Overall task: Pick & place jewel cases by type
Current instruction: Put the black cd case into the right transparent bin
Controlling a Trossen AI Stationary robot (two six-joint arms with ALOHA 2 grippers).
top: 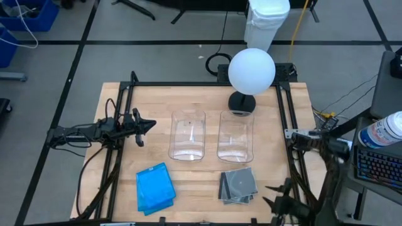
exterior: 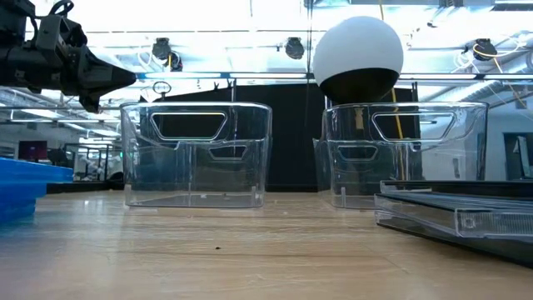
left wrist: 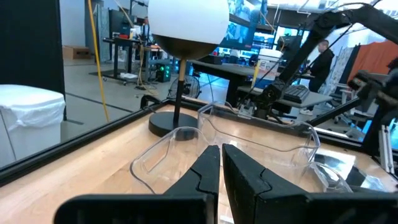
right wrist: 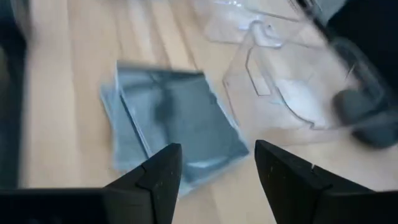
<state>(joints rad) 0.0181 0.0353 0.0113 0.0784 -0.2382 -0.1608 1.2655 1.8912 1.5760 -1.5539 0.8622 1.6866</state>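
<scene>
The bench (top: pixel 125 100) carries two clear tubs side by side at its middle, the left tub (top: pixel 188 135) and right tub (top: pixel 235 135), their long axes running front to back. A globe lamp (top: pixel 250 70) stands behind the right tub. Blue cases (top: pixel 154 188) lie stacked before the left tub, skewed slightly; grey cases (top: pixel 238 186) lie fanned before the right tub. The left end effector (top: pixel 146 126), fingers closed on nothing, hangs left of the tubs, pointing right. The right end effector (right wrist: pixel 216 167), fingers apart, hovers to the right of the grey cases.
</scene>
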